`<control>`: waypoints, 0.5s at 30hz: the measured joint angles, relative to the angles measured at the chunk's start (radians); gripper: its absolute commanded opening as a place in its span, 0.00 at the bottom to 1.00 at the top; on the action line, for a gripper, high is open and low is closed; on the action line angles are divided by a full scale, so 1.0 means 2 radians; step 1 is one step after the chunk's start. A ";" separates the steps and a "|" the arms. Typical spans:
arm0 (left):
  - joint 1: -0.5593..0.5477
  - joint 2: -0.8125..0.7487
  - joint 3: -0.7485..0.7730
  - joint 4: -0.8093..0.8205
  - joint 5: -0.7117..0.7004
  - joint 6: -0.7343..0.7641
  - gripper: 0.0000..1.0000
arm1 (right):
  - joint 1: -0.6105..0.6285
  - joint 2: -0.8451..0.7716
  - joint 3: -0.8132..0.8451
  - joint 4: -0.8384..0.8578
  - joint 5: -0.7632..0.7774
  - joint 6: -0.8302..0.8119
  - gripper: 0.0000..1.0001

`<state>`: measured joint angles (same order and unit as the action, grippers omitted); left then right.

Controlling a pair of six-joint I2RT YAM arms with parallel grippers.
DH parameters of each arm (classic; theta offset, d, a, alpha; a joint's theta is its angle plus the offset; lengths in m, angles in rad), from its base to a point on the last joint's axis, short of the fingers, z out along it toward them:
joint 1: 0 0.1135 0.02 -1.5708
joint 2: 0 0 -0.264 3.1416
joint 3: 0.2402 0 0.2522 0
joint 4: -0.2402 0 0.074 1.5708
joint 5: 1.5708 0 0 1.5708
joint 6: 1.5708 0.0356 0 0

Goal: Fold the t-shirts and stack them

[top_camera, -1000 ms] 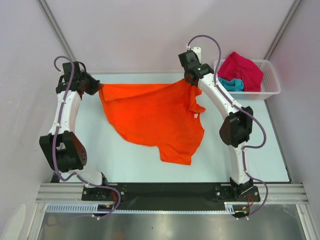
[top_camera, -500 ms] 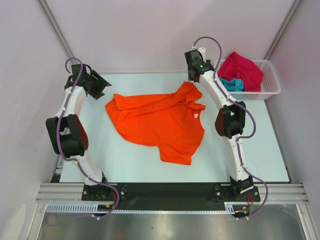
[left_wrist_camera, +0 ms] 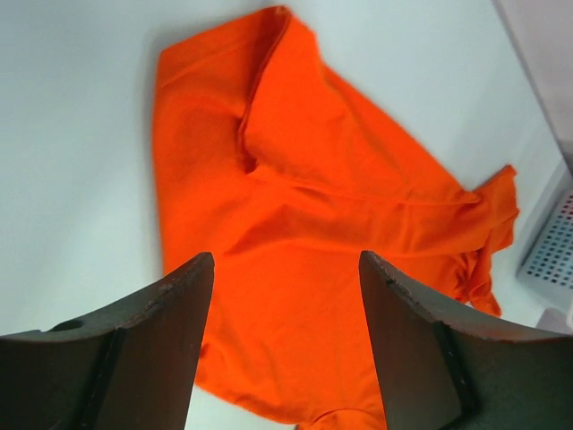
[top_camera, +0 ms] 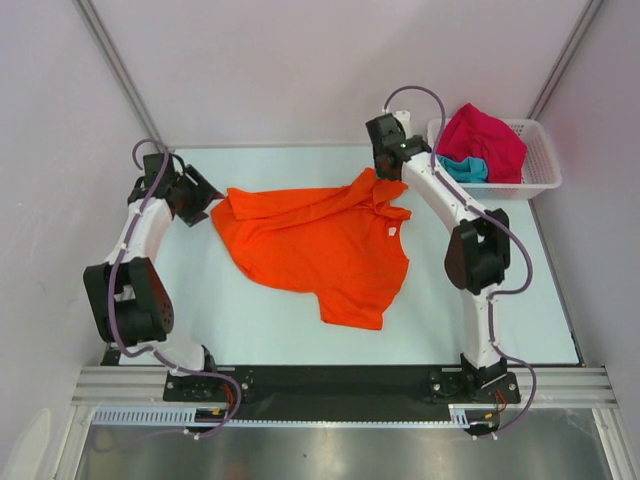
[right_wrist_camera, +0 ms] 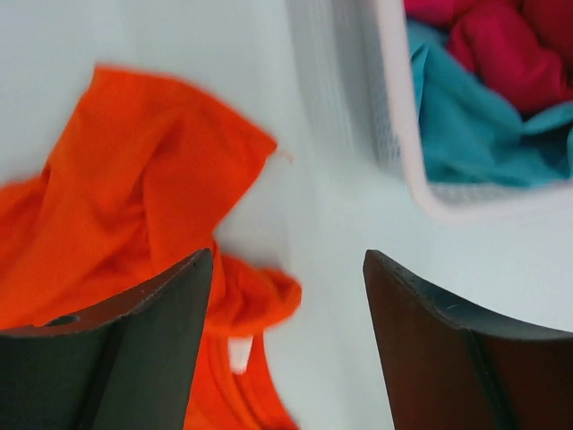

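While the left end effector point(top_camera: 197, 197) hangs wide open and empty just beside its left edge, the orange t-shirt point(top_camera: 320, 245) lies rumpled on the worktop point(top_camera: 260, 320); right end effector point(top_camera: 384, 164) also wide open, gripping nothing, over the shirt's far right corner, near basket point(top_camera: 545, 182) holding pink t-shirt point(top_camera: 487, 137) and teal t-shirt point(top_camera: 463, 168)

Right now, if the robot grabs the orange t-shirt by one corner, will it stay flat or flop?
It would probably flop and dangle: the orange t-shirt lies rumpled, with soft folds along its top edge. It likely weighs little, being thin cloth. Pushed, it would probably bunch up rather than slide.
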<state>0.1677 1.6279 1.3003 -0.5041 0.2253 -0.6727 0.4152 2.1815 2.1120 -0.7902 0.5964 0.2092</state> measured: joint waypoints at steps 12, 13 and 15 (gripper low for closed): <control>-0.002 -0.056 -0.149 -0.014 -0.063 0.012 0.70 | 0.119 -0.209 -0.249 0.022 -0.028 0.054 0.71; -0.003 -0.056 -0.165 -0.013 -0.066 0.010 0.69 | 0.125 -0.214 -0.259 0.022 -0.028 0.058 0.71; -0.004 -0.058 -0.196 -0.002 -0.071 0.002 0.69 | 0.137 -0.219 -0.273 0.020 -0.028 0.064 0.71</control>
<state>0.1593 1.5124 0.9081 -0.5083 0.0841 -0.6697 0.6899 1.7432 1.5658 -0.7494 0.5396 0.3378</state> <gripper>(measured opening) 0.698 0.713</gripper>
